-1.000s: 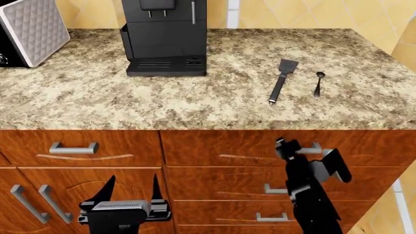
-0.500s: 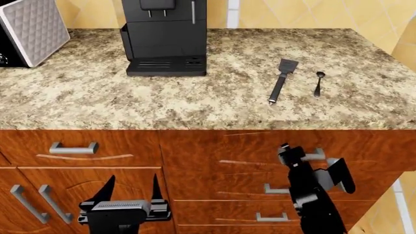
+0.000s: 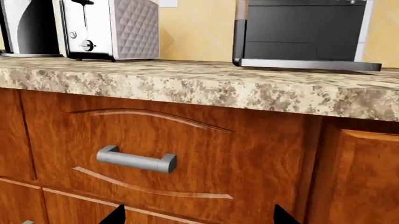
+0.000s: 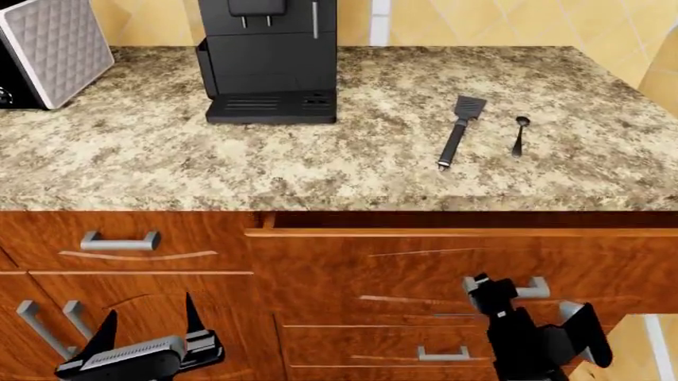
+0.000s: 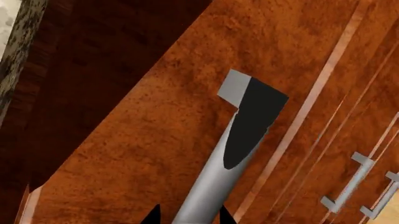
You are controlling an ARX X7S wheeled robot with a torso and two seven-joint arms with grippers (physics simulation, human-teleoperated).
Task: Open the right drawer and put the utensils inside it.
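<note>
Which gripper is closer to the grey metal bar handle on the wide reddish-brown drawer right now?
Right. The right gripper is at the grey metal bar handle of the wide reddish-brown drawer, jaws around it. The left gripper hangs far off, before the arched cabinet doors.

— What is seen on the granite countertop [image 4: 317,167]?
— A black coffee machine [image 4: 270,59] is stood at the back; a quilted silver toaster [image 4: 53,48] is placed at the far left.
— Below?
— A grooved drawer front [image 3: 162,154] is shown closed.

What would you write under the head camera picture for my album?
Right gripper on the right drawer handle, drawer partly open; spatula and spoon on the counter.
</note>
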